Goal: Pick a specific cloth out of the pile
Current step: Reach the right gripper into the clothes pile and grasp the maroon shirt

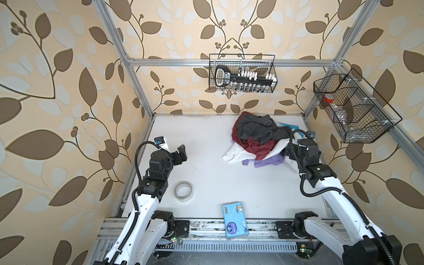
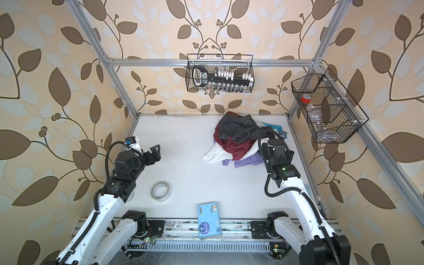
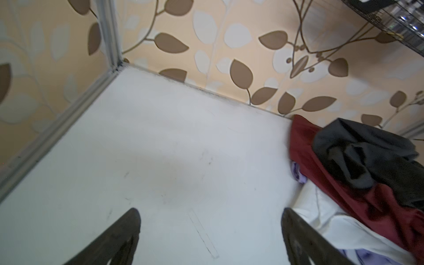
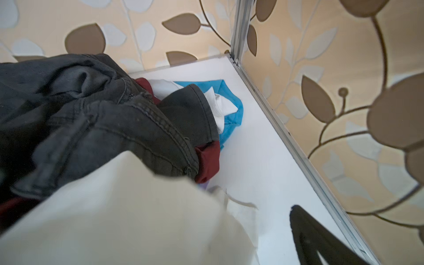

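Two sets of jaws are standing released: the left gripper [image 3: 210,210] is hovering empty over bare worktop [image 1: 206,160], well apart from the pile [image 1: 261,140] and likely leaving room, while the right gripper [image 4: 214,207] is nosing in at the pile's edge, seemingly going for the cloth [image 1: 259,146]. That maroon shirt is lying in the heap under the dark grey garment [image 1: 254,128] and over the white shirt [image 1: 238,154]. Much is hiding: white fabric is covering one right finger in the wrist view, and most of the cloth is lying buried, so no sleeves or cuffs are showing.
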